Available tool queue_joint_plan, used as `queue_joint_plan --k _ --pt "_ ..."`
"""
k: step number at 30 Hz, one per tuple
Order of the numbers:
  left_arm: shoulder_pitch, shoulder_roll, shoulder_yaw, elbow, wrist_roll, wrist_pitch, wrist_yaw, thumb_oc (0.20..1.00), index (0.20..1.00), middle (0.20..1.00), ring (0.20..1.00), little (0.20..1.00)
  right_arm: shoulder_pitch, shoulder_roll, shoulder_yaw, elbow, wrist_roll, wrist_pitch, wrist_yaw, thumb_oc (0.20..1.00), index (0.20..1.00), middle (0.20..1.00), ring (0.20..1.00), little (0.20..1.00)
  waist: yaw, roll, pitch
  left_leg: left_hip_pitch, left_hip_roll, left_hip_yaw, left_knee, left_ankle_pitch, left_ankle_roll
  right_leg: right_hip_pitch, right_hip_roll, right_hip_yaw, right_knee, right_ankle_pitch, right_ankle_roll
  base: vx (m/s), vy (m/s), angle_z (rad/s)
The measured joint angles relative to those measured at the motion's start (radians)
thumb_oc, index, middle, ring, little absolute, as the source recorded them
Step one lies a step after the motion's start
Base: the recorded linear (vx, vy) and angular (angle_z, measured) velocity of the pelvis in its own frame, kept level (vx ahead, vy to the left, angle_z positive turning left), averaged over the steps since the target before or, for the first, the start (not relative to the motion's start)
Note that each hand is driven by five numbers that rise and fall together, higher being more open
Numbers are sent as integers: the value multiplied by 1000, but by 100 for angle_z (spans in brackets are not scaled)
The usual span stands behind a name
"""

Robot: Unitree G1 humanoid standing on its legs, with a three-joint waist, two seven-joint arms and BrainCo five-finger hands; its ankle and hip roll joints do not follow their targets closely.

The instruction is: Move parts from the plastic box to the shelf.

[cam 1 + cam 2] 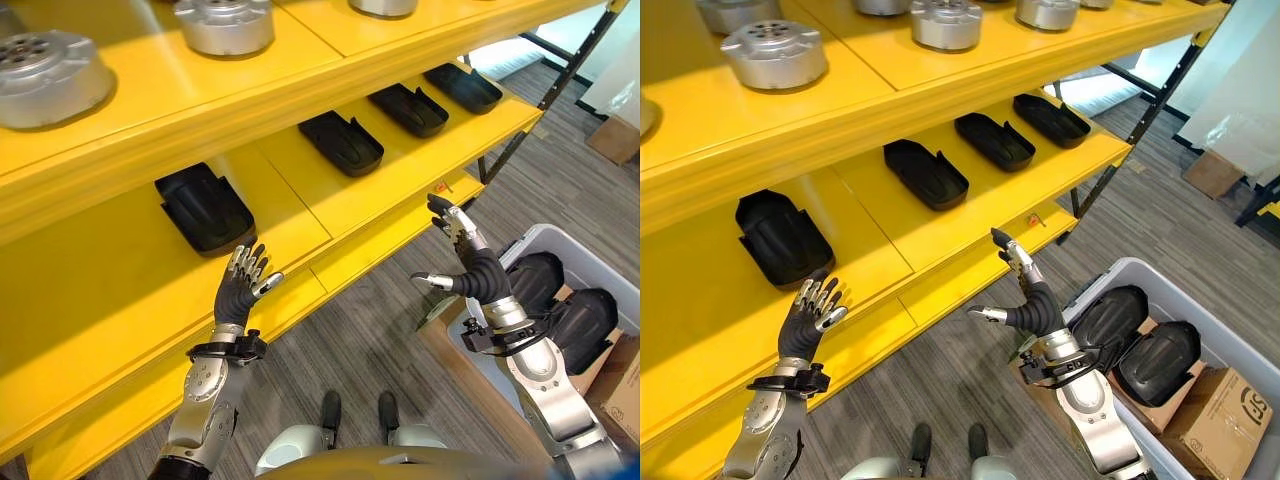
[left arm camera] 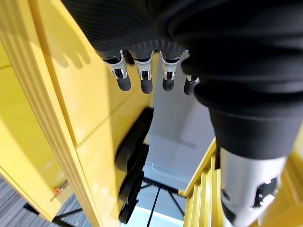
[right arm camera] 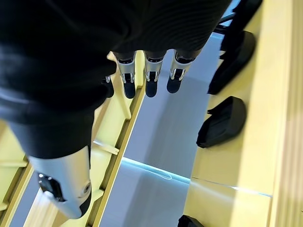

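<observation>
Both hands are empty, fingers spread wide: the left hand [image 1: 238, 290] just near a black part [image 1: 203, 208] on the yellow shelf [image 1: 300, 190]. Two more black parts [image 1: 1135, 340] lie in the plastic box [image 1: 1230, 330], right of the right hand [image 1: 1025, 300].

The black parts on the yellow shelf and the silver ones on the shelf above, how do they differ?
The black parts are dark, matte, flat and elongated, lying in a row on the lower shelf board. The silver parts are shiny metal, round and taller, standing on the upper board. Both kinds sit spaced apart on the yellow shelf, and neither the left hand nor the right hand touches them; both hands are open and empty.
</observation>
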Motion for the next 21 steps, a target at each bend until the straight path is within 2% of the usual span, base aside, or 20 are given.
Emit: queue_joint_plan --k 2,3,4,5,6,7,8,9,10,11,12,13,14,15,17,19,21 --pt "-12 -4 -2 0 0 0 6 1000 1000 1000 1000 1000 -30 0 13 8 0 6 -4 1000 1000 1000 1000 1000 -7 18 13 -3 7 30 1 -1 0 -30 8 28 23 -3 2 -143 67 -62" --pt "-24 2 -1 0 0 1 9 1000 1000 1000 1000 1000 -120 12 66 36 -1 10 -5 1000 1000 1000 1000 1000 5 46 38 -23 38 108 23 -7 11 -111 36 47 98 9 20 -105 -10 -199" --pt "-37 1 7 2 0 3 18 1000 1000 1000 1000 1000 -202 19 109 74 -3 12 -8 1000 1000 1000 1000 1000 50 75 61 -20 83 203 21 -17 38 -150 26 -151 127 -19 31 -28 -72 -224" --pt "-47 -6 0 8 0 5 27 1000 1000 1000 1000 1000 -225 11 111 75 -2 17 -9 1000 1000 1000 1000 1000 67 94 72 -22 92 223 31 -28 39 -170 -20 -266 176 -26 20 31 -79 -149" --pt "-61 -14 1 6 -1 4 29 1000 1000 1000 1000 1000 -253 6 120 75 -2 25 -16 1000 1000 1000 1000 1000 45 106 78 -22 101 255 46 -30 36 -165 -122 -367 249 -26 10 63 -188 -99" --pt "-60 -9 2 7 0 4 30 1000 1000 1000 1000 1000 -278 7 137 76 -3 29 -15 1000 1000 1000 1000 1000 55 114 76 -17 106 277 51 -52 23 -171 -193 -373 300 -26 14 43 -205 -64" --pt "-67 -5 16 6 -1 3 29 1000 1000 1000 1000 1000 -273 13 139 78 -3 31 -15 1000 1000 1000 1000 1000 53 103 76 -22 122 283 70 -58 -31 -136 -260 -305 284 -5 51 77 -419 -63" --pt "-65 -2 23 7 -2 3 29 1000 1000 1000 1000 1000 -273 12 139 82 -3 33 -15 1000 1000 1000 1000 1000 54 89 76 -24 121 288 80 -63 -31 -120 -292 -289 278 10 77 39 -269 -35" --pt "-55 9 41 2 -4 3 29 1000 1000 1000 1000 1000 -272 22 140 86 -5 39 -14 1000 1000 1000 1000 1000 63 58 74 -26 128 319 95 -74 -52 -108 -349 -306 242 24 98 94 -370 -50" --pt "-43 18 64 2 -4 4 30 1000 1000 1000 1000 1000 -274 37 139 92 -13 42 -14 1000 1000 1000 1000 1000 71 37 75 -35 137 338 123 -86 -58 -109 -377 -341 227 36 110 84 -270 -75" --pt "-24 22 89 4 -4 3 32 1000 1000 1000 1000 1000 -242 49 136 87 -20 43 -15 1000 1000 1000 1000 1000 68 5 68 -46 169 343 149 -91 -81 -92 -361 -358 162 57 102 121 -375 -24" --pt "-16 32 98 4 -2 4 34 1000 1000 1000 1000 1000 -195 42 134 74 -21 51 -14 1000 1000 1000 1000 1000 50 -21 57 -38 187 318 131 -72 -111 -50 -306 -352 127 59 105 102 -285 -5" --pt "-5 29 108 -1 -1 2 36 1000 1000 1000 1000 1000 -171 30 140 54 -22 55 -7 1000 1000 1000 1000 1000 56 -58 35 -31 203 319 110 -57 -145 -44 -264 -373 101 12 105 106 -267 -3" --pt "11 -5 113 10 -2 6 43 1000 1000 1000 1000 1000 -188 3 138 50 -22 56 -4 1000 1000 1000 1000 1000 62 -26 41 -23 254 319 102 -45 -163 -43 -211 -365 105 17 92 88 -251 -46" --pt "53 -46 106 4 -1 10 41 1000 1000 1000 1000 1000 -189 -41 91 39 -21 54 -5 1000 1000 1000 1000 1000 28 29 37 -4 334 285 65 -8 -185 -42 -121 -372 112 -12 47 77 -325 -31" --pt "49 -55 92 5 -1 10 40 1000 1000 1000 1000 1000 -172 -76 51 44 -20 52 -5 1000 1000 1000 1000 1000 -2 59 38 -3 380 263 60 15 -211 -41 -74 -387 124 -36 19 71 -238 1" --pt "40 -52 83 4 -1 10 37 1000 1000 1000 1000 1000 -132 -83 24 45 -19 52 -8 1000 1000 1000 1000 1000 -22 70 36 1 405 267 43 29 -210 -45 -51 -390 131 -48 4 48 -134 1"
